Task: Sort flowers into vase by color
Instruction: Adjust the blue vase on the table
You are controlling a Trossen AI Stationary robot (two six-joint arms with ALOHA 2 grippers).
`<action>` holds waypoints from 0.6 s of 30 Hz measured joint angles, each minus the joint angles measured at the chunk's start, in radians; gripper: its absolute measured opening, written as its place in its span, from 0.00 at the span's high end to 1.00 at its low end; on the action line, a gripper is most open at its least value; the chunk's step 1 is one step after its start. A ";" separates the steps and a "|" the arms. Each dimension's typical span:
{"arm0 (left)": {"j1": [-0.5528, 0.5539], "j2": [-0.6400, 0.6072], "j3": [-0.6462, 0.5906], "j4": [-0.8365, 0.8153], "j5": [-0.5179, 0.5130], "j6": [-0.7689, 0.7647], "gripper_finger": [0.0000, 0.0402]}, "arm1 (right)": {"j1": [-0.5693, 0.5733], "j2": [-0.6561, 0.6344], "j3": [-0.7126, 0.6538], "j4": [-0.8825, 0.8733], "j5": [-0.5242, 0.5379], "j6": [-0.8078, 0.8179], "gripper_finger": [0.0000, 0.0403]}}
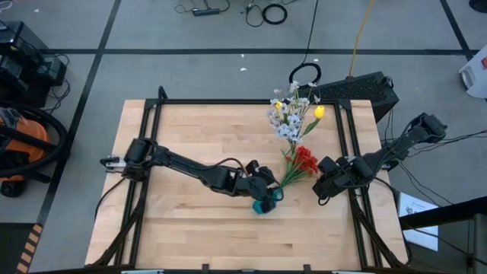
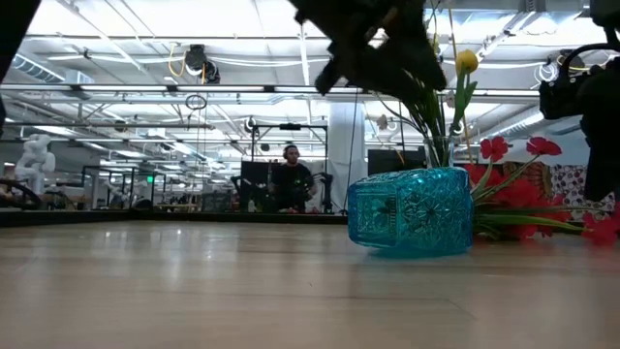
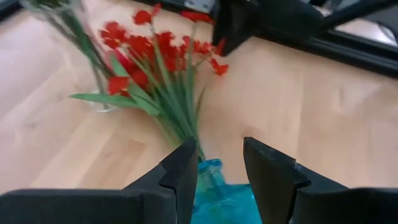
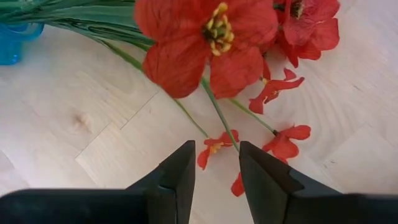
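Your workspace is a pale wooden tabletop [image 1: 190,133] edged by a dark frame, set on a grey floor strewn with cables; the low view looks past it into a large hall with overhead lighting, where a person sits at a distance. Near the middle of the tabletop lies a turquoise cut-glass vase [image 2: 410,211], tipped on its side with its mouth towards the right arm, so the stems inside fan out low across the wood rather than standing. The red flowers [image 1: 303,161] spill from that mouth and rest on the surface. Behind them a second bunch, the whitish sprigs [image 1: 288,118] with a yellow tulip [image 1: 319,112], stands upright, apparently in a clear vessel that is hard to make out. Your left claw [image 3: 219,168] hovers directly over the turquoise vase with its fingers parted and nothing between them, a position that suits steadying or righting the glass. Your right claw [image 4: 216,163] sits just above the wood beside the red blossoms, its fingers likewise apart and empty, with a thin green stem running between the tips; judged from this, it is lined up to take a single red stem.
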 joint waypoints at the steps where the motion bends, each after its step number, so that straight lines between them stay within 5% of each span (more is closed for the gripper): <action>1: 0.005 0.020 0.033 -0.031 0.017 -0.007 0.66 | 0.000 0.000 0.000 0.000 0.000 0.000 0.71; 7: 0.024 0.087 0.157 -0.097 0.035 -0.018 0.66 | 0.000 0.000 0.000 0.000 0.003 -0.001 0.71; 18: 0.031 0.086 0.162 -0.051 0.004 -0.016 0.66 | 0.002 0.001 0.000 0.002 0.058 -0.023 0.71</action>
